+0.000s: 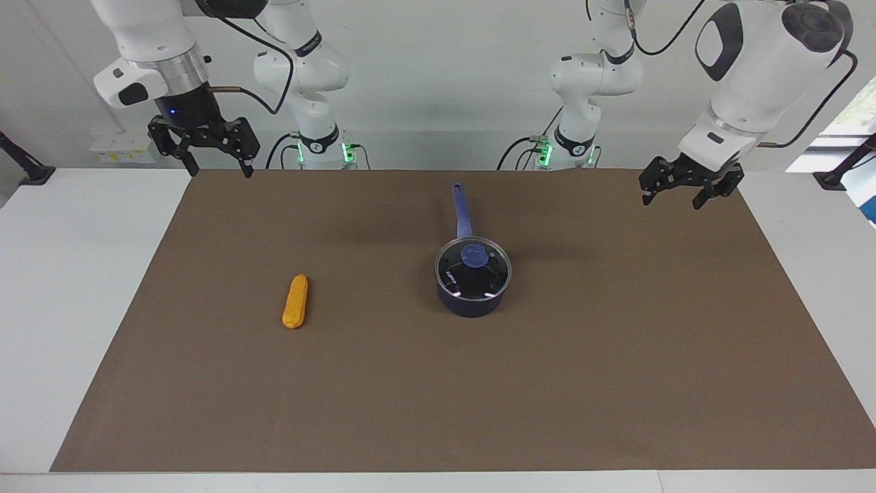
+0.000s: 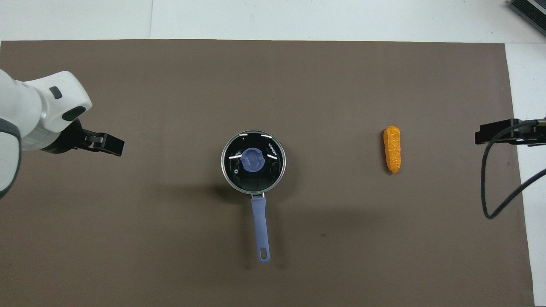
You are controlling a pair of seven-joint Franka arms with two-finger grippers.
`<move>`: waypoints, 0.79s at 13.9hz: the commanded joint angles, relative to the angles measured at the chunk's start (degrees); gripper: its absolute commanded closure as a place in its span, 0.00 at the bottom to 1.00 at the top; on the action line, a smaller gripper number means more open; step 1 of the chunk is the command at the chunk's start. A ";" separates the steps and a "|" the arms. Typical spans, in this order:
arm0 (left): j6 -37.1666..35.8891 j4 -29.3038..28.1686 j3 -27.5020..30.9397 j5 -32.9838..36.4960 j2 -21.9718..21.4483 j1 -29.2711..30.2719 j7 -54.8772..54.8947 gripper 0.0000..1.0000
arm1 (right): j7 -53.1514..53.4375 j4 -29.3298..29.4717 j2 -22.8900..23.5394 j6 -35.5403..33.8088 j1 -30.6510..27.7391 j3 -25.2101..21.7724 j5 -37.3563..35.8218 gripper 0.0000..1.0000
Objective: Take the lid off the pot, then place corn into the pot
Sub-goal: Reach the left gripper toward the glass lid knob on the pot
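Observation:
The pot (image 1: 472, 306) stands mid-mat with the lid (image 1: 490, 275) resting on it, blue knob up. Its long blue handle (image 1: 462, 209) points toward the robots. In the overhead view the lid (image 2: 253, 161) covers the pot, whose handle (image 2: 260, 226) shows. The corn (image 1: 295, 302) lies flat on the mat toward the right arm's end, apart from the pot; it also shows in the overhead view (image 2: 392, 149). My right gripper (image 1: 219, 168) is open and empty, raised over the right arm's end of the mat. My left gripper (image 1: 674, 200) is open and empty, raised over the left arm's end of the mat.
A brown mat (image 1: 547, 383) covers most of the white table (image 1: 68, 308). A black cable (image 2: 490, 192) hangs from the right arm over the mat's edge. The left gripper (image 2: 111, 145) and right gripper (image 2: 490, 132) show at the overhead view's sides.

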 commanded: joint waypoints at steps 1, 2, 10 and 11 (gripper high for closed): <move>6.24 -4.90 0.79 0.58 -0.32 -4.24 -0.11 0.00 | -1.08 1.24 0.46 -1.44 -0.70 0.29 0.47 0.00; 9.14 -6.57 0.79 0.58 -0.23 -5.65 -0.37 0.00 | -1.08 1.15 0.46 -1.53 -0.70 0.20 0.47 0.00; 14.97 -8.44 0.79 0.58 3.73 -22.34 -23.64 0.00 | 1.72 -3.85 0.10 5.83 -0.26 0.29 0.48 0.00; 15.23 -8.35 0.79 0.58 4.60 -23.67 -25.84 0.00 | 2.25 -4.99 0.45 7.16 -0.09 0.29 0.47 0.00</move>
